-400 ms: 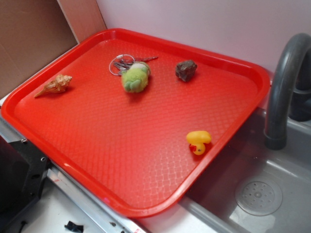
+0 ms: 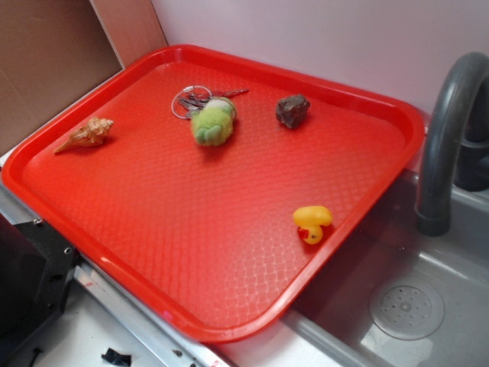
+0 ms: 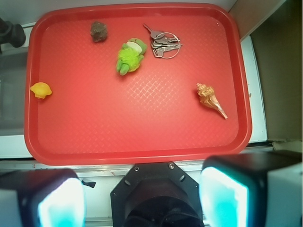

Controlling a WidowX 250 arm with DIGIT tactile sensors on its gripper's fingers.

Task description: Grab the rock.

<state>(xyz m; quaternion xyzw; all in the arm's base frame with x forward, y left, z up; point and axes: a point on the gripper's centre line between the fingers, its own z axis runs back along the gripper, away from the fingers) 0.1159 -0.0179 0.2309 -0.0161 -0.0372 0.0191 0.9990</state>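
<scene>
My gripper (image 3: 142, 201) hangs high above the tray's (image 3: 142, 156) near edge, fingers spread and empty. The rock (image 3: 98, 31) sits in the far corner, untouched, well apart from the plush keychain (image 3: 129, 56), leaving room for approach.

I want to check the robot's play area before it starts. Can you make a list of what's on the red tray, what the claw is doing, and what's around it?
Surface: red tray, textured, lying flat, one corner over the sink edge.
Job's things: rock, dark and lumpy, alone near the tray's far rim, nothing touching it.
Clutter: green plush keychain with keys on a ring; seashell near the left rim; rubber duck near the right rim.
Grippers: gripper open, holding nothing, at the tray's near edge, far from the rock.
Cables: nothing seen.
Surroundings: grey sink with drain, grey faucet, pale wall, brown board at left.
</scene>
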